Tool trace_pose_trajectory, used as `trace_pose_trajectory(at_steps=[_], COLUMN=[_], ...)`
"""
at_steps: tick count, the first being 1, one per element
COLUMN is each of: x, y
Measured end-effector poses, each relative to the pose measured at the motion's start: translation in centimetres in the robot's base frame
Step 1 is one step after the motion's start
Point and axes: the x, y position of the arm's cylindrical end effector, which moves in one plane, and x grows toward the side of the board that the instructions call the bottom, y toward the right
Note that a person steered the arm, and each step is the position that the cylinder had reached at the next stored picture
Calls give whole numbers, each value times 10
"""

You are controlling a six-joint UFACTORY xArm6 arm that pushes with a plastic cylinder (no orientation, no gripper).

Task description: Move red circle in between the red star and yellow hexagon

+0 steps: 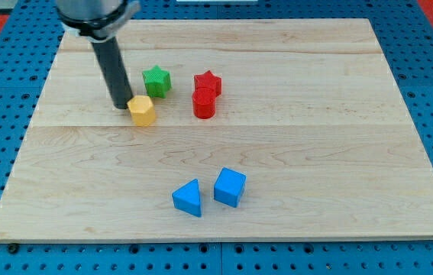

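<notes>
Red circle (204, 103): short red cylinder, upright on the wooden board (315, 153); lies to the view's right of my tip (121, 105), beyond the yellow block, touching or all but touching the red star (208, 82) directly above it in the view.

My tip: lower end of a straight dark rod, no jaws to open or close, holding nothing; it stands on the board at the left side of the yellow hexagon (143, 110), touching it or just short of touching; contact cannot be confirmed.

Yellow hexagon: immediately right of my tip, well apart from the red circle, with bare board between the two.

Green star (156, 80): up and to the right of my tip, just above the yellow hexagon, near but apart from it.

Blue triangle (188, 198) and blue cube (230, 186): far below and to the right of my tip, side by side, near the board's bottom edge.

Open room: bare wood to the left of my tip out to the board's left edge; a wide bare band below my tip down to the blue pair; the whole right half of the board beyond the red pair. The board's top edge lies near, above the two stars.
</notes>
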Motion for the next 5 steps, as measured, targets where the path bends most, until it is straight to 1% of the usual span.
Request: trace_pose_trajectory(at_steps=[1, 2, 3, 5], x=[22, 71, 53, 43], y=[-32, -9, 2, 58])
